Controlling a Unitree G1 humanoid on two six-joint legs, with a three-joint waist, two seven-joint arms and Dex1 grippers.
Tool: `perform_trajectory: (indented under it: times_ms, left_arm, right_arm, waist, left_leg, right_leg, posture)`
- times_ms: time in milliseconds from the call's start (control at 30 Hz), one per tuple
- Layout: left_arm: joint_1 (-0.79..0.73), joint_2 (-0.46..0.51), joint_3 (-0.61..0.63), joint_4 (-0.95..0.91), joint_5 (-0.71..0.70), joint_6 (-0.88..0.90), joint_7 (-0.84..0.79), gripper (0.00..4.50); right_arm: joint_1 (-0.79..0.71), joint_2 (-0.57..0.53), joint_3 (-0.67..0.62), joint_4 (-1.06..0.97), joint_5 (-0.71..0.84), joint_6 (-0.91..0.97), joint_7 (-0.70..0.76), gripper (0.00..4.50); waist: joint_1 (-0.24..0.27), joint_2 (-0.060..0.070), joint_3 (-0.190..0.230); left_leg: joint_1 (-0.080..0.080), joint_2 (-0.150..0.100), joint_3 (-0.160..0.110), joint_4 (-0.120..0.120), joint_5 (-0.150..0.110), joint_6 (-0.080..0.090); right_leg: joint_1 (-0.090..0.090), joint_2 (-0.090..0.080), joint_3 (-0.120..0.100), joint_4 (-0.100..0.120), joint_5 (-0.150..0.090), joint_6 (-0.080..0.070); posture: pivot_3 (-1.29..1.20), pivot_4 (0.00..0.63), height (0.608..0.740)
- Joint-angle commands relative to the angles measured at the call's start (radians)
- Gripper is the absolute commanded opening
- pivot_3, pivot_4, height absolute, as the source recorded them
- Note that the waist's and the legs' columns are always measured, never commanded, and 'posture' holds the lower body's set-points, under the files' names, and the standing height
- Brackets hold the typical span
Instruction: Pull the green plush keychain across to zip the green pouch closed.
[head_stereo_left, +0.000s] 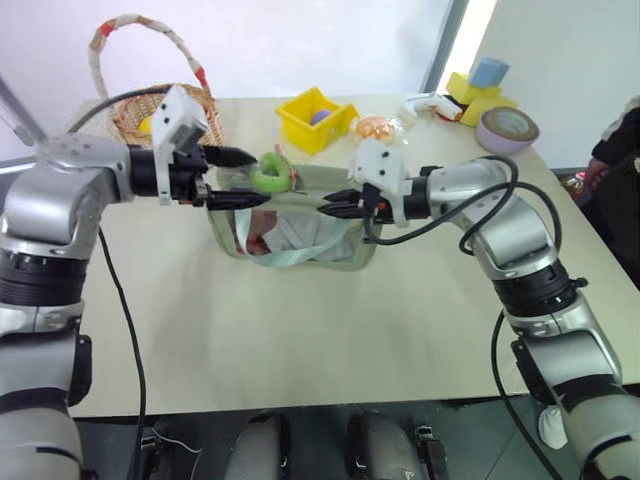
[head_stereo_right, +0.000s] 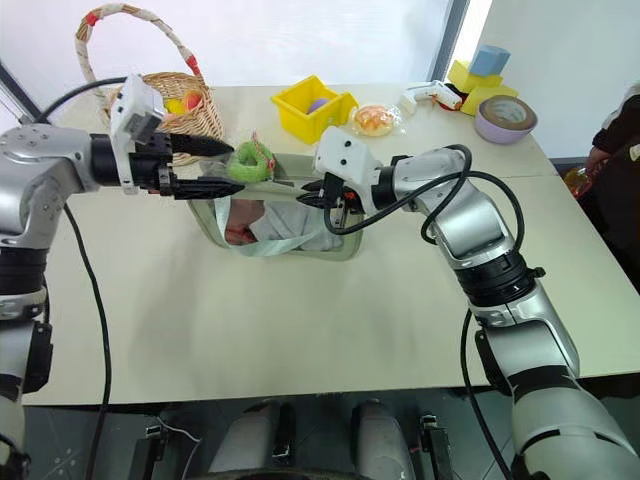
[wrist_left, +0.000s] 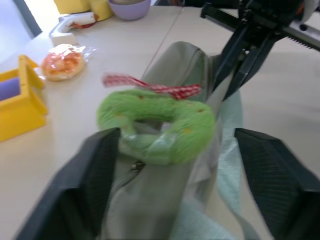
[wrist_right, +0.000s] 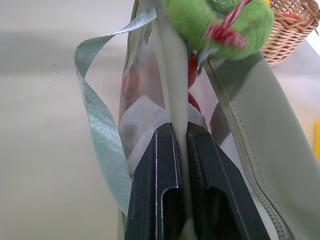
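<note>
Beige tabletop (head_stereo_left: 300, 330) under a bright window carried everything. Head view: the green pouch (head_stereo_left: 300, 235) stood at centre, the wicker basket (head_stereo_left: 135, 115) at its 10 o'clock, the yellow bin (head_stereo_left: 315, 118) at 12, the orange wrapped item (head_stereo_left: 376, 128) at 1. The green plush keychain (head_stereo_left: 270, 172) sat on the pouch's top edge toward its left end. The left gripper (head_stereo_left: 232, 178) had its jaws spread wide, one finger above the plush and one below, nothing held. The right gripper (head_stereo_left: 335, 203) was clamped on the pouch's top rim at its right end.

Left wrist view: the plush ring (wrist_left: 157, 125) hung between the wide fingers (wrist_left: 90, 180), apart from both; the red checked ribbon (wrist_left: 150, 85) lay at its 12 o'clock.

Right wrist view: both pads (wrist_right: 160, 190) pinched one thin fabric lip of the pouch (wrist_right: 250, 150); the mint strap (wrist_right: 95, 120) looped loose at 9 o'clock.

We judged the plush light, squashy and prone to compress and slip, so we'd bite across the ring body near the zipper pull, not the ribbon. The pouch looked limp and would buckle, so it needed the right-hand anchor.
</note>
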Motion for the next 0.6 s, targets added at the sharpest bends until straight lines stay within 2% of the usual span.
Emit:
perform_trajectory:
  times_ms: [33, 133, 233, 433, 533, 567, 600]
  left_arm:
    - [0.007, 0.094, 0.045, -0.012, 0.013, -0.010, -0.055, 3.88]
    - [0.076, 0.154, 0.056, -0.009, 0.029, -0.042, -0.079, 3.88]
    - [0.161, 0.159, 0.058, -0.012, 0.058, -0.096, -0.065, 3.88]
    - [0.163, 0.051, 0.048, 0.035, 0.090, -0.125, 0.028, 3.88]
    - [0.164, 0.031, 0.053, 0.044, 0.093, -0.129, 0.032, 3.08]
    - [0.170, 0.032, 0.056, 0.040, 0.085, -0.125, 0.022, 2.48]
    - [0.177, 0.034, 0.058, 0.035, 0.082, -0.127, 0.014, 2.11]
  right_arm:
    - [-0.010, 0.008, -0.010, 0.000, -0.008, -0.011, -0.005, 0.01]
    - [-0.014, 0.011, -0.010, 0.004, -0.010, -0.015, -0.002, 0.01]
    - [-0.017, 0.014, -0.013, 0.006, -0.012, -0.016, 0.002, 0.01]
    - [-0.027, 0.023, -0.014, 0.018, -0.015, -0.014, 0.010, 0.01]
    - [-0.029, 0.025, -0.016, 0.023, -0.018, -0.015, 0.012, 0.01]
    - [-0.030, 0.026, -0.016, 0.023, -0.018, -0.014, 0.011, 0.01]
    - [-0.031, 0.027, -0.017, 0.024, -0.018, -0.013, 0.010, 0.01]
  waist:
    - [0.001, 0.000, 0.000]
    - [0.001, 0.000, 0.000]
    - [0.005, 0.000, 0.000]
    - [0.007, 0.000, 0.000]
    - [0.001, 0.000, 0.000]
    - [0.002, 0.000, 0.000]
    - [0.003, 0.000, 0.000]
  left_leg:
    - [0.000, 0.000, 0.000, 0.000, 0.000, 0.000]
    - [0.000, 0.000, 0.000, 0.000, 0.000, 0.000]
    - [0.001, 0.001, 0.000, 0.000, -0.001, 0.002]
    - [0.000, 0.000, -0.001, 0.001, -0.002, 0.003]
    - [0.000, 0.000, 0.000, 0.000, -0.001, 0.001]
    - [0.000, 0.000, 0.000, 0.000, -0.001, 0.001]
    - [0.000, 0.000, 0.000, 0.000, -0.001, 0.001]
  right_leg:
    - [0.000, 0.000, 0.000, 0.000, 0.000, 0.000]
    - [0.000, 0.000, 0.000, 0.000, 0.000, 0.000]
    - [0.001, 0.000, 0.000, 0.000, 0.000, 0.000]
    - [0.001, 0.000, 0.000, 0.000, 0.000, 0.000]
    - [0.000, 0.000, 0.000, 0.000, 0.000, 0.000]
    - [0.000, 0.000, 0.000, 0.000, 0.000, 0.000]
    - [0.000, 0.000, 0.000, 0.000, 0.000, 0.000]
  posture:
    - [0.00, 0.150, 0.739]
    - [0.00, 0.150, 0.739]
    - [0.00, 0.150, 0.739]
    - [0.00, 0.150, 0.739]
    - [0.00, 0.150, 0.739]
    - [0.00, 0.150, 0.739]
    - [0.00, 0.150, 0.739]
